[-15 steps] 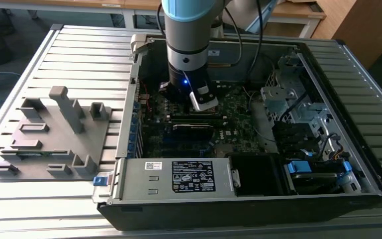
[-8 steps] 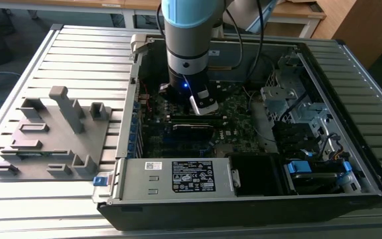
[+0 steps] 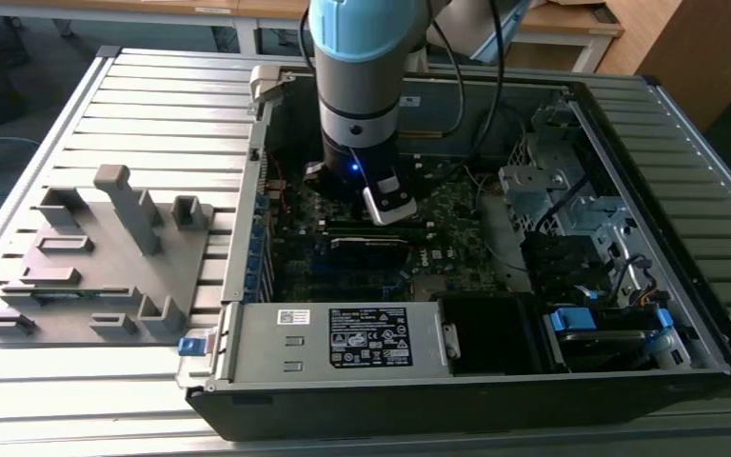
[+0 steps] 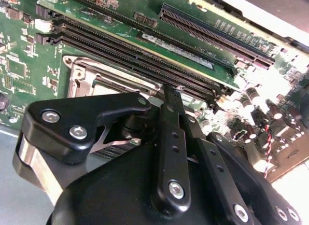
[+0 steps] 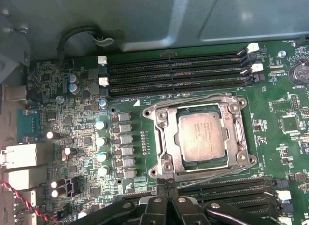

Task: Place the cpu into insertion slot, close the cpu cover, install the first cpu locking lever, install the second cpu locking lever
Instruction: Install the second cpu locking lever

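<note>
The cpu [image 5: 201, 135], a dull silver square, lies in the insertion slot [image 5: 240, 107] on the green motherboard. The cpu cover [image 5: 164, 136], a silvery frame, lies flat around the chip. Thin wire locking levers [image 5: 193, 99] run along two sides of the socket. My gripper [image 5: 166, 184] is shut with nothing between its fingers, its tips just off a corner of the socket beside the long black slots. In the second wrist view the gripper [image 4: 169, 92] hangs over the socket's metal rim [image 4: 91, 75]. In the exterior view the gripper [image 3: 391, 214] reaches down inside the computer case.
Long black memory slots [image 5: 174, 70] flank the socket on two sides. A grey power supply box [image 3: 340, 338] and a drive cage [image 3: 556, 190] crowd the case. A grey fixture plate [image 3: 99, 257] lies on the slatted table [image 3: 35, 143] at the exterior view's left.
</note>
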You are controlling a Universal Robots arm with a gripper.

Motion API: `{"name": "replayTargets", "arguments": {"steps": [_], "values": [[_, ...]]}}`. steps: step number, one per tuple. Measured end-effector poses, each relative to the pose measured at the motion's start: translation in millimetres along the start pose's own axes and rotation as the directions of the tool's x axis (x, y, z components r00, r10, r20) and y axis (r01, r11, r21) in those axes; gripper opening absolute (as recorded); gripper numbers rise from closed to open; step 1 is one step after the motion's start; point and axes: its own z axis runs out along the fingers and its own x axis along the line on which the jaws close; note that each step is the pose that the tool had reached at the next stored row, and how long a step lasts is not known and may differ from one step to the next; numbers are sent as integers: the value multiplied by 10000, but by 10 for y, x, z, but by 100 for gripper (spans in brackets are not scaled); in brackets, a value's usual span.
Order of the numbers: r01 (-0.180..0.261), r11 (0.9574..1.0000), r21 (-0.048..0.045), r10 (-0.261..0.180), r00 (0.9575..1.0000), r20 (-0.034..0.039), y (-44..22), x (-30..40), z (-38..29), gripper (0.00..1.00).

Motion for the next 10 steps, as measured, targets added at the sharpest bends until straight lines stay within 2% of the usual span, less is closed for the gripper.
{"name": "replayTargets", "arguments": {"steps": [4, 10], "values": [[-2, 10000, -43, 2, 10000, -6, -5, 5, 22, 10], [-13, 9998, -174, 13, 10000, -23, -8, 18, 36, 10]]}}
